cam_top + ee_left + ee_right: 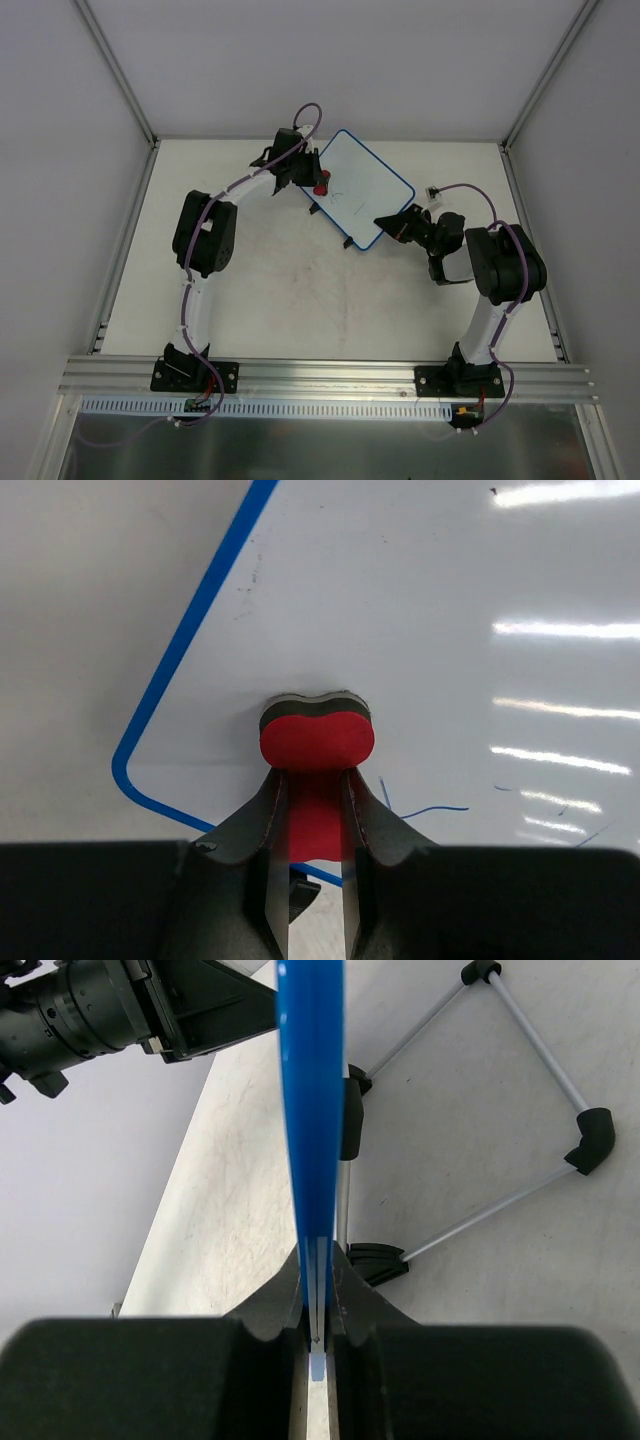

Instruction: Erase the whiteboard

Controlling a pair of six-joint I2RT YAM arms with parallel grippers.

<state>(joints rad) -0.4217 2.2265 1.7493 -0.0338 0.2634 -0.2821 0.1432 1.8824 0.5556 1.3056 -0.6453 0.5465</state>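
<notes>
White whiteboard (368,185), thin blue rim, faint blue strokes, red eraser (316,742) with dark grey layer, black fingers (245,832), off-white counter (290,300)

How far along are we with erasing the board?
Setup looks done: the right gripper clamps the whiteboard by its rim. In hand: the left gripper holds the red eraser against it. Left: blue pen marks beside the eraser, not yet wiped.

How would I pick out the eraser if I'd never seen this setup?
Start at the white table, then find the blue-rimmed whiteboard toward its far edge. Near the board's left corner, the left arm's tool grips the eraser. It is the only red thing, small and bone-shaped.
</notes>
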